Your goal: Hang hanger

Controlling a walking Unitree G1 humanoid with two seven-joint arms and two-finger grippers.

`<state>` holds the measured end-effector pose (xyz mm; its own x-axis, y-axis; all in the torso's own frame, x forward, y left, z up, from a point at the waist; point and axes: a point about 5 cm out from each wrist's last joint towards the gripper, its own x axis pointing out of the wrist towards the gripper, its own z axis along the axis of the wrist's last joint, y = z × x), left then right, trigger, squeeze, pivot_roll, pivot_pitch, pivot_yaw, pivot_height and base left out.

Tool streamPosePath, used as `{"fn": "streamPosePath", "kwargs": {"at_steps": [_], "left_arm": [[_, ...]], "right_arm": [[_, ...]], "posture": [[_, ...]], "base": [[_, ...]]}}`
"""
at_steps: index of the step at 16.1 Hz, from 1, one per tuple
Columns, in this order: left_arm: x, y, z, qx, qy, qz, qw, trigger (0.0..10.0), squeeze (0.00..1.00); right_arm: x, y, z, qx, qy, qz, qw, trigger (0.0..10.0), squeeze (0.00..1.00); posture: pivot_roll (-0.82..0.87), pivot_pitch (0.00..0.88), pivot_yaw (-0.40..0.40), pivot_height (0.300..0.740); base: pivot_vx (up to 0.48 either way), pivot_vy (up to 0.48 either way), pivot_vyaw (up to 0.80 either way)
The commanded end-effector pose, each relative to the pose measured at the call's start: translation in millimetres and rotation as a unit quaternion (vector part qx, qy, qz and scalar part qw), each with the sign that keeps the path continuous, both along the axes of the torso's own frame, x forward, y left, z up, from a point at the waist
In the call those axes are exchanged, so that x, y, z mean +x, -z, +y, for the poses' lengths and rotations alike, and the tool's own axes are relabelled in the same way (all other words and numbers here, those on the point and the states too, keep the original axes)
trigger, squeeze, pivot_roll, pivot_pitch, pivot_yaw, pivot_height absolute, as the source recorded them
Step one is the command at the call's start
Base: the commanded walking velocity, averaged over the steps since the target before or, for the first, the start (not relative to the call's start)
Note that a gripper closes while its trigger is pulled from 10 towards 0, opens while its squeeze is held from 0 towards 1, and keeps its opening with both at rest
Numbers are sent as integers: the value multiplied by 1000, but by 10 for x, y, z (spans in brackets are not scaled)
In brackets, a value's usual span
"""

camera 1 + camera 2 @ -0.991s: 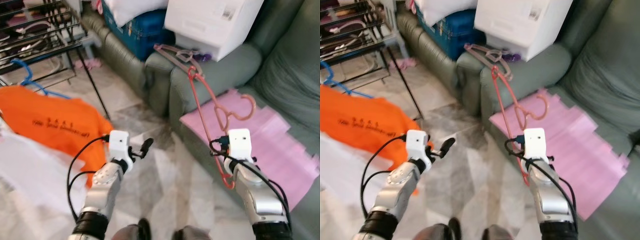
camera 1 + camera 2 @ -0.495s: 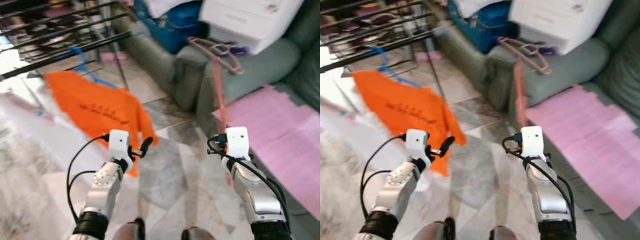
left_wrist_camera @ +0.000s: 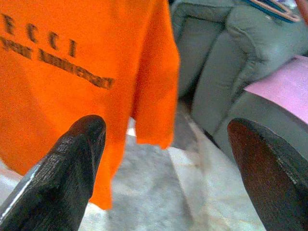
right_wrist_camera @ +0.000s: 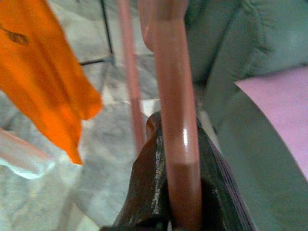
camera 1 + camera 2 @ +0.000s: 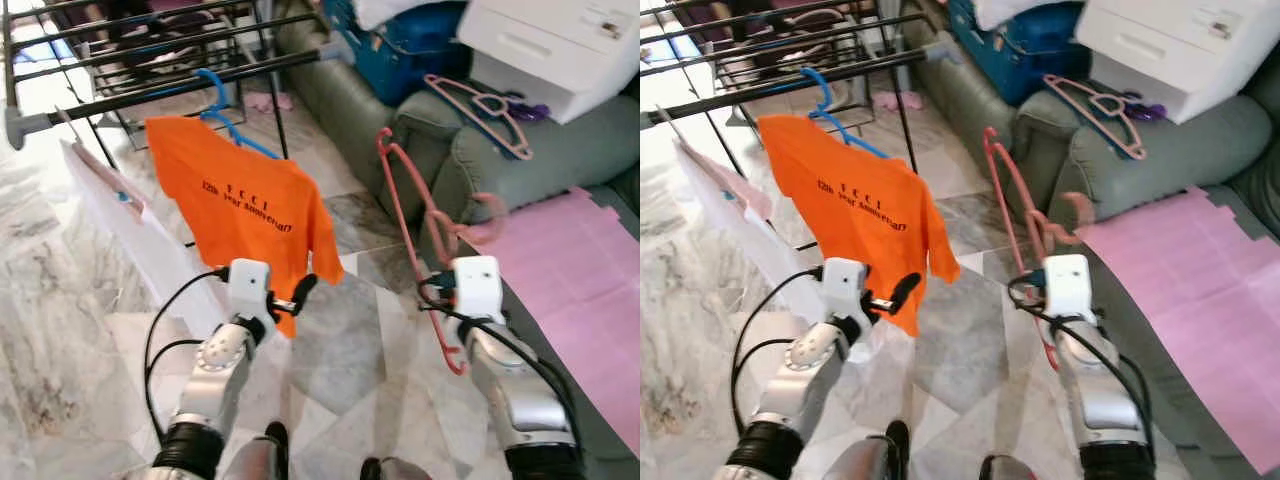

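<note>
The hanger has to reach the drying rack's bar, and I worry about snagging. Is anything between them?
Right gripper holds the hanger. The orange shirt hangs from the bar between them; bare bar lies right of it.

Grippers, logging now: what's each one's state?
Left gripper: open, holding nothing.
Right gripper: shut on the pink hanger.

The hanger [image 5: 415, 230] held in the right gripper [image 4: 166, 192] is salmon pink; the T-shirt [image 5: 235, 215] on the rack is bright orange with dark lettering, on a blue hanger [image 5: 222, 105]; the sofa [image 5: 520, 160] is grey-green, with a pale pink sheet [image 5: 590, 270] across its seat; the floor [image 5: 340, 350] is grey-veined white marble; the drying rack [image 5: 160, 90] is black; both grippers' fingers [image 3: 62, 173] are black.
</note>
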<state>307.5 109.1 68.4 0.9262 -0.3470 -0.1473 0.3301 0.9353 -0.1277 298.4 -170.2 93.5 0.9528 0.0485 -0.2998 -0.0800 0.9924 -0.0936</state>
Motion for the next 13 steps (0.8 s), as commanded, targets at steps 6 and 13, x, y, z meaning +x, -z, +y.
{"fn": "streamPosePath", "kwargs": {"at_steps": [6, 13], "left_arm": [[-15, -2, -25, -5, 9, -2, 1000, 10000, 0], [-26, 20, -9, -3, 0, 4, 1000, 10000, 0]], "right_arm": [[-4, -38, -2, 2, -2, -16, 1000, 10000, 0], [10, -47, 15, 10, -6, -18, 1000, 10000, 0]], "posture": [[-106, 194, 3, 740], [-97, 196, -7, 740]], "base": [[310, 0, 229], [172, 0, 0]]}}
